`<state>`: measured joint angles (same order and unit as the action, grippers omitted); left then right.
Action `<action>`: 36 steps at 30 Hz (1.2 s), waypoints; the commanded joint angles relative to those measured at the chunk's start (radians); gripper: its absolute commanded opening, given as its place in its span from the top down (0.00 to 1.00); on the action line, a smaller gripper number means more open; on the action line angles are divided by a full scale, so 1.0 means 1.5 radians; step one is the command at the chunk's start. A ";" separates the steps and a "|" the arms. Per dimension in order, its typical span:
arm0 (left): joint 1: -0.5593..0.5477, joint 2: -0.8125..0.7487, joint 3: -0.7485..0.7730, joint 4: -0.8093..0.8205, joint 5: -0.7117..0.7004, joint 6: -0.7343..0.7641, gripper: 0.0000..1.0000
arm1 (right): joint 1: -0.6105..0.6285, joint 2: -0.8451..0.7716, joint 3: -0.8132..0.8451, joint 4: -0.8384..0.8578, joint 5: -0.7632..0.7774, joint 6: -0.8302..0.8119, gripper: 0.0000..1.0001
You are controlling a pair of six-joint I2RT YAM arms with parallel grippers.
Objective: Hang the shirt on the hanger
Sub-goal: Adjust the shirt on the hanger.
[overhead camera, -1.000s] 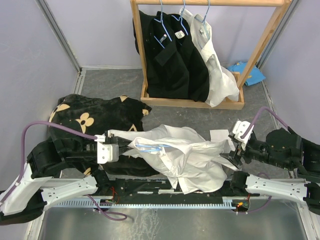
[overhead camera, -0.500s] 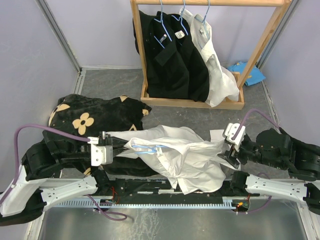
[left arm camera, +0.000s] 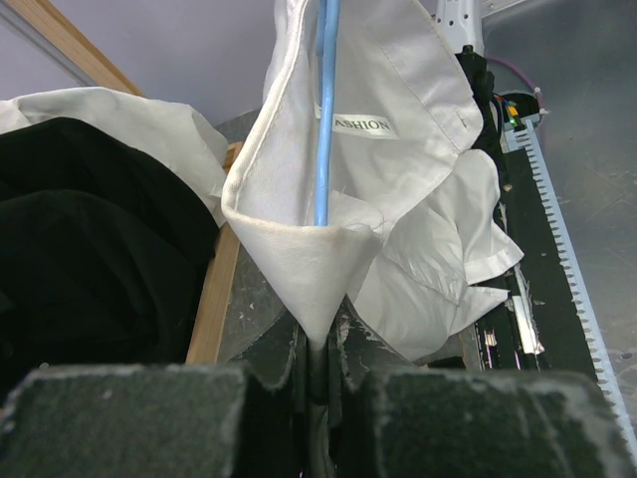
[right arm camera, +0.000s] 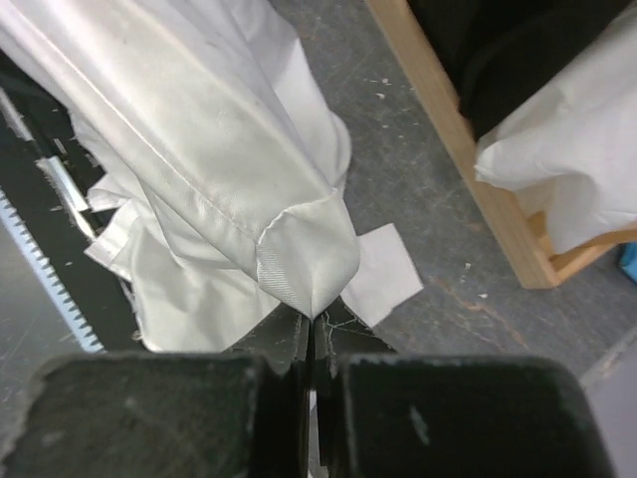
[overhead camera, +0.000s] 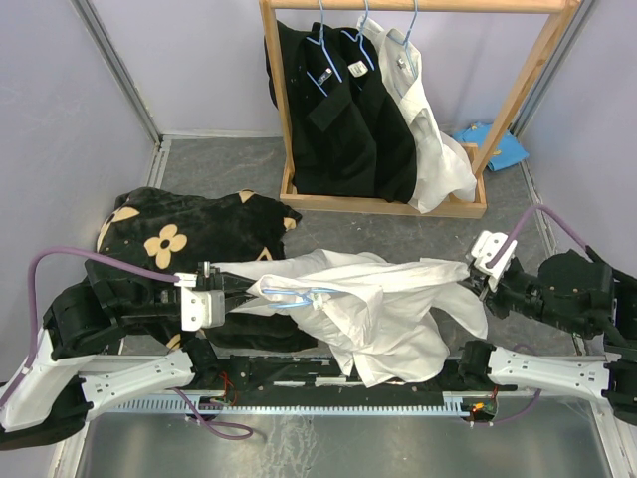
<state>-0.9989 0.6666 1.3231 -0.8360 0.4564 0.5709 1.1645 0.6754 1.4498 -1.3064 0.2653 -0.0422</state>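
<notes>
We hold the shirt (overhead camera: 383,309) stretched over the near worktop (overhead camera: 398,234). The left gripper (left arm camera: 317,349) is clamped on a collar fold beside the hanger (left arm camera: 323,110) wire, and the right gripper (right arm camera: 311,327) is pinched tight on its right corner. The hanger looks only partly inside; both shoulders are not yet seated.

The top external camera looks down and forward from high overhead, covering the whole workspace. Both wrist cameras face outward at close range. All three views share the white thin-fabric collared shirt (overhead camera: 388,309) and the wooden clothes rack (overhead camera: 519,100).
</notes>
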 commanded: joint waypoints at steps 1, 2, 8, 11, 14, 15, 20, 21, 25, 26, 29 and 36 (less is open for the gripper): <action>0.001 -0.008 0.029 0.036 0.012 0.020 0.97 | 0.001 0.043 0.067 -0.028 0.086 -0.030 1.00; 0.001 -0.008 0.029 0.036 0.010 0.019 0.97 | 0.001 0.049 0.078 -0.031 0.091 -0.036 1.00; 0.001 -0.018 0.024 0.039 0.002 0.015 0.97 | 0.001 0.062 0.084 -0.047 0.092 -0.042 1.00; 0.001 -0.022 0.021 0.040 -0.005 0.013 0.97 | 0.001 0.069 0.076 -0.073 0.083 -0.033 0.85; 0.001 -0.021 0.021 0.039 -0.011 0.010 0.97 | 0.001 0.073 0.100 -0.091 0.066 -0.032 0.49; 0.001 -0.021 0.022 0.038 -0.013 0.009 0.97 | 0.001 0.076 0.115 -0.093 0.059 -0.035 0.45; 0.001 -0.024 0.018 0.044 -0.006 -0.001 0.97 | 0.001 0.082 0.176 -0.070 0.005 -0.064 0.31; 0.001 -0.026 0.017 0.051 -0.001 -0.004 0.97 | 0.001 0.076 0.170 -0.052 -0.016 -0.071 0.28; 0.001 -0.025 0.017 0.056 0.002 -0.009 0.97 | 0.001 0.055 0.155 0.019 -0.096 -0.079 0.22; 0.002 -0.024 0.017 0.054 0.002 -0.009 0.97 | 0.001 0.051 0.152 0.036 -0.117 -0.079 0.22; 0.001 -0.019 0.013 0.054 0.006 -0.010 0.97 | 0.001 0.050 0.141 0.077 -0.167 -0.076 0.21; 0.001 -0.009 0.004 0.066 0.022 -0.015 0.97 | 0.001 0.099 0.115 0.126 -0.188 -0.092 0.15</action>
<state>-0.9989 0.6434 1.3228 -0.8276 0.4561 0.5694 1.1648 0.7685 1.6493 -1.2266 0.0319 -0.1543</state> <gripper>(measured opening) 0.092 0.834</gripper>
